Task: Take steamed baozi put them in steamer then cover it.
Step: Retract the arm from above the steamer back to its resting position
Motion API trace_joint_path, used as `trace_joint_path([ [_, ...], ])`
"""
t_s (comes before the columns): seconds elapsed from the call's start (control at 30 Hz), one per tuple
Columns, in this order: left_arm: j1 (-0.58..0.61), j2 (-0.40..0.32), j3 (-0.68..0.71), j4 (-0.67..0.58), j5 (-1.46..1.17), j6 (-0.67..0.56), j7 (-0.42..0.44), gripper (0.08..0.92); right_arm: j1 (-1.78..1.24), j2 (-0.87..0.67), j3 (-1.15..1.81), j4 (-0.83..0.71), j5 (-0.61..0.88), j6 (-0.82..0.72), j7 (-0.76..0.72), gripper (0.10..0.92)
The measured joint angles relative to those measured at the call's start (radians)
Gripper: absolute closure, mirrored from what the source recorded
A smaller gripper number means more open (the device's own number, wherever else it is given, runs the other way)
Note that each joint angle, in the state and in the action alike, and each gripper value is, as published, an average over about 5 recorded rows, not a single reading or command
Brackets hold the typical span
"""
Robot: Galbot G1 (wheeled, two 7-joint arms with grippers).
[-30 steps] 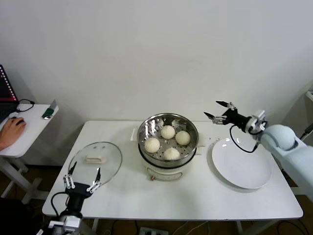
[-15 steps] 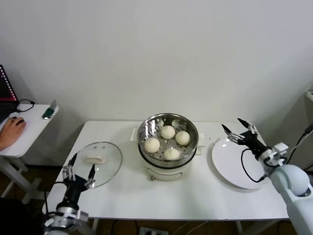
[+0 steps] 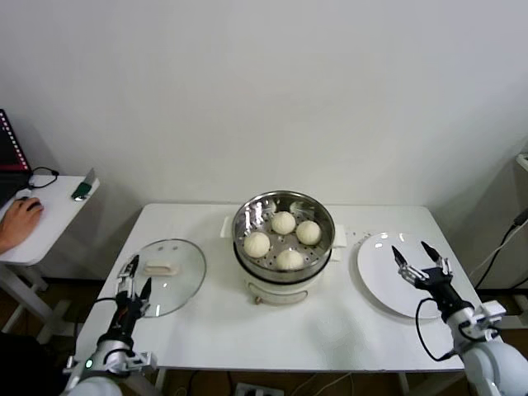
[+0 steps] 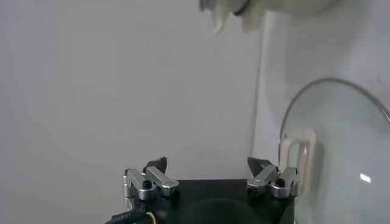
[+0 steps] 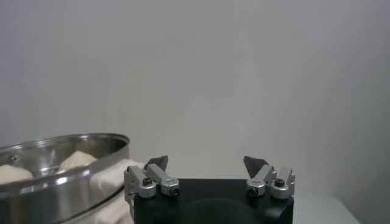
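Four cream-white baozi (image 3: pixel 283 222) lie in the shiny steel steamer (image 3: pixel 285 258) on its white pot base at the table's middle. The steamer rim (image 5: pixel 61 146) with two baozi also shows in the right wrist view. The clear glass cover (image 3: pixel 177 285) with its cream handle (image 3: pixel 161 267) lies flat on the table to the left, and shows in the left wrist view (image 4: pixel 341 158). My left gripper (image 3: pixel 134 276) is open, at the cover's near left rim. My right gripper (image 3: pixel 415 258) is open and empty over the white plate.
A flat white plate (image 3: pixel 388 285) lies on the table right of the steamer. A side desk (image 3: pixel 41 216) at far left holds a person's hand (image 3: pixel 18 219) on a mouse. The table's front edge (image 3: pixel 289 365) runs just past both grippers.
My right gripper has drawn back from beside the steamer, down and toward me over the plate. My left gripper has moved up to the cover's near rim. The baozi and cover have not moved.
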Motion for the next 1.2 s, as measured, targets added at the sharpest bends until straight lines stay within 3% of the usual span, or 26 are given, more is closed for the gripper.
trace_joint_path([
  [0.47,-0.130,0.046,0.067,0.208,0.174,0.003,-0.035,0.177,-0.084,0.109,0.046,-0.006,-0.056,0.028,-0.018,0.203],
  [0.83,-0.291,0.052,0.095,0.422,0.204,-0.024,-0.060,0.177,-0.092,0.139,0.053,-0.018,-0.107,0.039,-0.021,0.203],
  [1.2,-0.398,0.051,0.109,0.551,0.197,-0.040,-0.090,0.177,-0.093,0.165,0.052,-0.033,-0.155,0.057,-0.026,0.203],
])
